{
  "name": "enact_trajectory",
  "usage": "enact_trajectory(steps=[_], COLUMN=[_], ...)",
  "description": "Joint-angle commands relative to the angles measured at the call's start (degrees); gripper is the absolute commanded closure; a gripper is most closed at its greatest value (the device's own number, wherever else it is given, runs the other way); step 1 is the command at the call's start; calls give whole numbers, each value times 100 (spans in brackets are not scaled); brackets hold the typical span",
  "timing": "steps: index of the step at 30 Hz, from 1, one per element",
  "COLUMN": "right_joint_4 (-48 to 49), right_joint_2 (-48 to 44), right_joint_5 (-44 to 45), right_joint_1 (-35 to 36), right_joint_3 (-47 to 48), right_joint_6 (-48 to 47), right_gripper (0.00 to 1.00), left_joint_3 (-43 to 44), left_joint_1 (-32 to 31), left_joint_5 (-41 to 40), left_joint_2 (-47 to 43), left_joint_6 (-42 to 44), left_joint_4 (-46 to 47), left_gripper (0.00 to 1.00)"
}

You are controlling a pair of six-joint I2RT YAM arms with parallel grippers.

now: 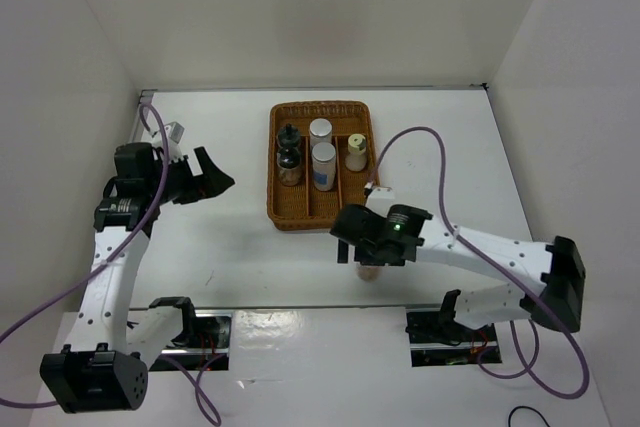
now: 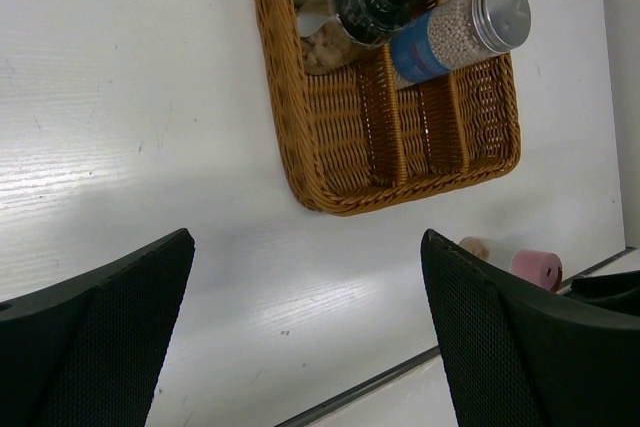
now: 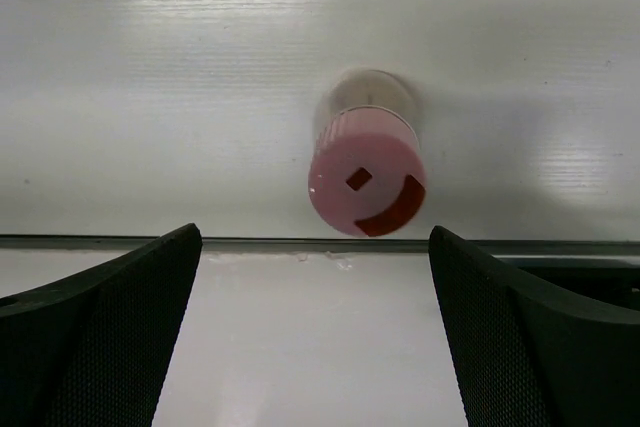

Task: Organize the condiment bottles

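- The pink-capped shaker jar (image 3: 367,182) stands on the white table (image 1: 230,247), outside the tray and close to the table's near edge.
- The right gripper (image 3: 312,247) hangs right over it. Its two fingers are spread wide, and the jar sits below them, touching neither.
- Just beyond that jar lies the brown wicker tray (image 1: 305,219), which holds the other five jars towards its far end.
- Two black-capped jars (image 1: 288,136) (image 1: 290,163) are in its left compartment, one behind the other.
- Two silver-capped jars (image 1: 320,129) (image 1: 323,155) are in the middle compartment, the nearer one wearing a blue label.
- A yellow-green-capped jar (image 1: 356,143) stands alone in the right compartment.
- The left gripper (image 1: 216,171) hovers well to the left of the tray, fingers apart, holding nothing.
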Motion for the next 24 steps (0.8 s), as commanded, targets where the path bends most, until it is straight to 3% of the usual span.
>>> enact_trajectory(steps=[1, 7, 16, 20, 24], right_joint_4=[-89, 289, 623, 930, 1089], right_joint_2=[-793, -1305, -242, -180, -180], right_joint_5=[360, 361, 580, 580, 466], right_joint_1=[15, -186, -309, -546, -792], right_joint_3=[-186, -564, -564, -564, -669], right_joint_6=[587, 484, 307, -96, -282], right_gripper=[2, 2, 2, 2, 8], left_joint_3=[-51, -52, -52, -52, -52], left_joint_1=[28, 28, 28, 28, 28], left_joint_5=[-9, -9, -9, -9, -9], left_joint_2=[-177, -309, -361, -361, -361], left_joint_6=[-6, -59, -59, -6, -6], left_joint_4=[184, 79, 79, 26, 26], left_gripper=[0, 0, 0, 0, 0])
